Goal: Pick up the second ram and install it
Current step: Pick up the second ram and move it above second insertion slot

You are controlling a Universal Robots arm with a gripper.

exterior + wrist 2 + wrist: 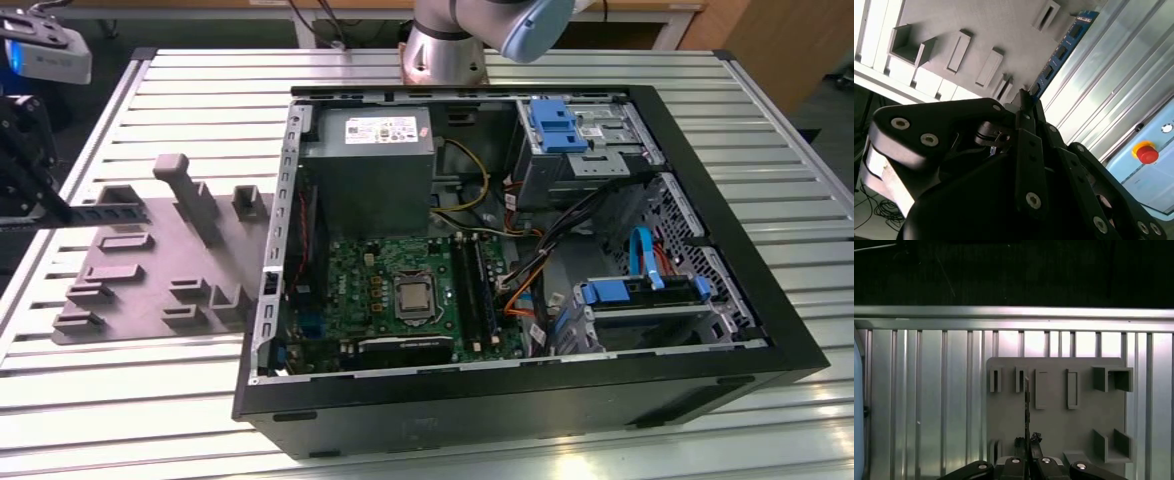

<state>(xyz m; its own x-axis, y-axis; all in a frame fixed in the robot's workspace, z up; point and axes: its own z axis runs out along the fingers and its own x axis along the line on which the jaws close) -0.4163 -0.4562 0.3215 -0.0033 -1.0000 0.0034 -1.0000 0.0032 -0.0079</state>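
While the open computer case (pixel 534 410) lies on the slatted table (pixel 134 400), the gripper (pixel 1026 102) hangs over the grey tray (pixel 147 250) at the exterior view's left, its fingers clamped on one end of the ram (pixel 1061 50). The blue stick juts from the fingertips above the tray, well apart from the motherboard (pixel 387 270) inside the case.

The exterior view looked down from high across the slatted worktop (pixel 134 400) onto the open computer case (pixel 534 415). Both wrist views rode close behind the end effector (pixel 1027 441) — sharing the second ram (pixel 1065 47) and grey fixture plate (pixel 1054 430).
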